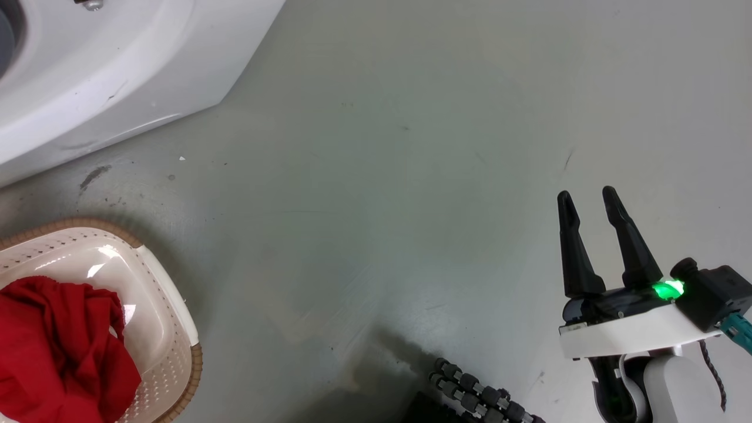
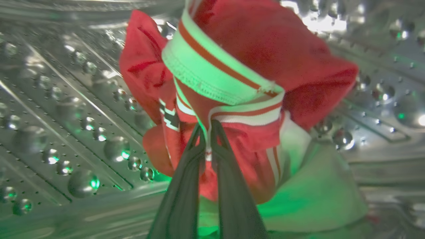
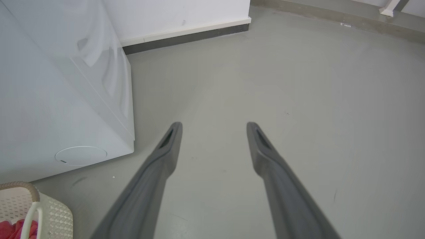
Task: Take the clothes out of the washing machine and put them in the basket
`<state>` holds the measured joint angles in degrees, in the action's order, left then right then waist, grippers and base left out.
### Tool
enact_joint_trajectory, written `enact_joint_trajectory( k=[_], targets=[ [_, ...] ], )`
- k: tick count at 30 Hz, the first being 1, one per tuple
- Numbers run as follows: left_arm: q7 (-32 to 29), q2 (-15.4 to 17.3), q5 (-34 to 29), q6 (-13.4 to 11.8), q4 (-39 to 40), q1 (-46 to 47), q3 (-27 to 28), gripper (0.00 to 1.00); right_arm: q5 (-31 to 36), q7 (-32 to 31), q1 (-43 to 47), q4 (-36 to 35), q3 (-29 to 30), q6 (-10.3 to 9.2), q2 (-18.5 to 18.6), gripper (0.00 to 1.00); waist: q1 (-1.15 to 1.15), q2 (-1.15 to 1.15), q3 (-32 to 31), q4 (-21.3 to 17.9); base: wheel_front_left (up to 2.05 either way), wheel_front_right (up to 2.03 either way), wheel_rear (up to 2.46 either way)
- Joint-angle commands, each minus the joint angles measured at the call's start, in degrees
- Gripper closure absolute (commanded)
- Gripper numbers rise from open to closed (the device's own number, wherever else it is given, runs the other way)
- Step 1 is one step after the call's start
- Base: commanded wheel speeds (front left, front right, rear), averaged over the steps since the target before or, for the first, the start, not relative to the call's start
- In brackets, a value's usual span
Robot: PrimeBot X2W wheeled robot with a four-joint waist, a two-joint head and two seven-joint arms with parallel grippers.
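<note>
Red-white striped garment in steel drum, centre frame, left gripper pinched on it | right gripper spread wide, lower right | plain red garment in basket, lower left | thin pinch might slip on pull-out

the drum is bright polished steel, dimpled and perforated; the striped garment is soft red cloth with a stitched white band. the basket is glossy cream plastic, the floor matt grey and scuffed.
</note>
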<state>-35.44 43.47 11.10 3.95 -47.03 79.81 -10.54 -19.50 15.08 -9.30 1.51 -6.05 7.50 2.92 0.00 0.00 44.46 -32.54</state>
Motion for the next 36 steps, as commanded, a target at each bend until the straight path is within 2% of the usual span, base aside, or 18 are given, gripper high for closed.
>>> enact_joint_trajectory(
  k=[1, 8, 12, 22, 31, 36],
  targets=[
    [1.8, 0.4, -0.2, -0.8, -0.1, 0.3, 0.3, 1.00, -0.4, 0.1, -0.9, 0.0, -0.2, -0.02, -0.1, 0.00, 0.00, 0.00, -0.2, -0.1, 0.00, 0.00, 0.00],
    [14.2, 0.3, 0.8, -3.0, -2.1, -1.1, 1.6, 1.00, -0.7, 0.1, -2.8, 0.5, -1.2, -0.02, -0.1, 0.00, 0.00, 0.00, -1.8, -0.4, 0.00, 0.00, 0.00],
    [20.7, 0.4, 1.2, -2.5, -3.0, -4.2, 1.8, 1.00, -0.6, 0.1, -3.6, 1.0, -1.3, -0.02, -0.1, 0.00, 0.00, 0.00, -3.4, -0.3, 0.00, 0.00, 0.00],
    [33.8, -2.9, 5.8, -3.8, -3.8, -15.0, 4.9, 1.00, 1.3, 0.1, -2.9, 2.3, 0.6, -0.02, 0.0, 0.00, 0.00, 0.00, -9.9, 2.4, 0.00, 0.00, 0.00],
    [45.4, -8.5, 9.3, -5.3, -1.3, -26.2, 6.8, 1.00, 3.8, 0.1, -0.9, 3.6, 3.1, -0.02, 0.0, 0.00, 0.00, 0.00, -18.7, 6.4, 0.00, 0.00, 0.00],
    [48.5, -11.8, 11.1, -6.6, 3.4, -33.3, 8.0, 1.00, 5.8, 0.1, 0.5, 4.1, 4.4, -0.02, 0.0, 0.00, 0.00, 0.00, -23.6, 9.1, 0.00, 0.00, 0.00]
  ],
)
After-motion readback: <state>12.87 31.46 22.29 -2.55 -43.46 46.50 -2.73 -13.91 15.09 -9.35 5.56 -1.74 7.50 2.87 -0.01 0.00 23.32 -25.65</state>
